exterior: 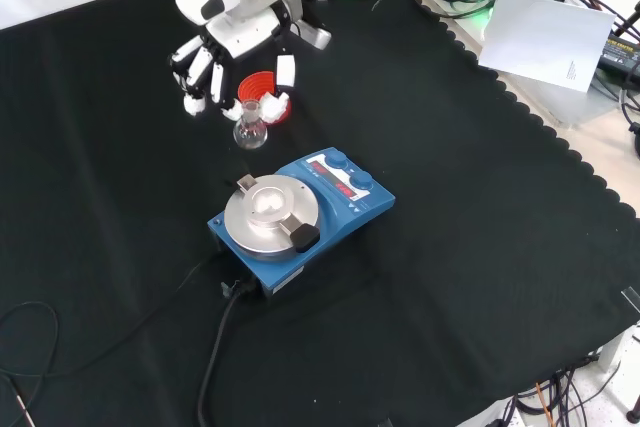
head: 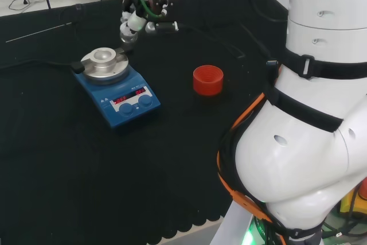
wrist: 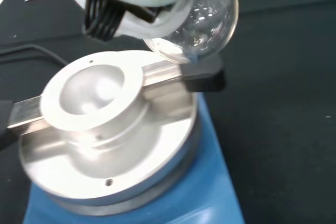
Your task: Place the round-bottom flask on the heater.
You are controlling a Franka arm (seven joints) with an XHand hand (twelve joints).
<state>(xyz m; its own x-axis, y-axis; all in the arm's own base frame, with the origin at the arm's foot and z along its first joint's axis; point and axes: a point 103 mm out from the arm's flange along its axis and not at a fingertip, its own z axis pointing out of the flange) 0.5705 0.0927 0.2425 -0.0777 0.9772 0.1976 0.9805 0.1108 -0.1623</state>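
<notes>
1. Worktop [exterior: 480,277], draped in black cloth, carries everything; the heater serves as the landmark.
2. Heater [exterior: 300,212]: a blue box with a round silver block on top, a bowl-shaped hollow in the block's middle, and a black cable [exterior: 215,347] running off toward the front view's lower edge.
3. Hand [exterior: 225,52] hangs above and beyond the heater in the front view, its fingers curled down around the neck of the round-bottom flask.
4. Red ribbed ring [head: 207,80] stands on the cloth well to the heater's right in the head view.
5. Round-bottom flask [exterior: 250,127], clear glass, hangs in the air just beside the heater's silver block; the wrist view puts its bulb [wrist: 202,24] over the block's rim, clear of the hollow.
</notes>
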